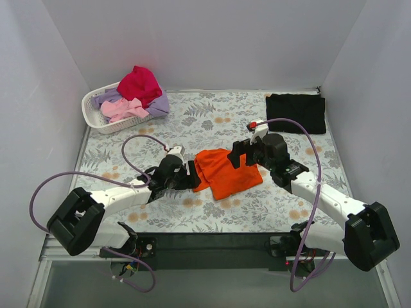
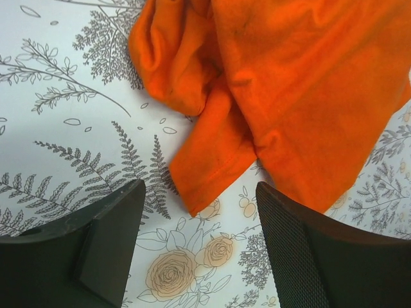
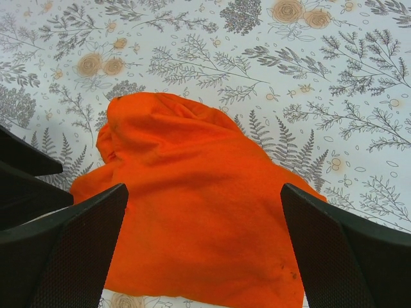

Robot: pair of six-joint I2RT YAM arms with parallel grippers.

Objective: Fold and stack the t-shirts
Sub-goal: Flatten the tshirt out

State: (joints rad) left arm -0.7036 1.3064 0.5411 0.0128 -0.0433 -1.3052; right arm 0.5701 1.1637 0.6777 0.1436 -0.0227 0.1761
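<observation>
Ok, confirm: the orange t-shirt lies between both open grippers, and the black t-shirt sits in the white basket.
Wrong on the black t-shirt: the top external view shows it on the table cloth at the far right, not in the white basket. The orange t-shirt does lie between the open left gripper and right gripper.

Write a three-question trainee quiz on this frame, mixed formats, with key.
1. Multiple choice: where does the folded black cloth t-shirt lie? A) at the table's near left edge; B) at its far right corner; C) between the two arms.
2. True or false: the left gripper and the right gripper both stand open at the crumpled bright orange cloth t-shirt, gripping nothing.
3. Short answer: which colours of cloth fill the white slotted plastic basket?

Key: 1 B. 2 True. 3 Magenta, pink and lavender.
</observation>
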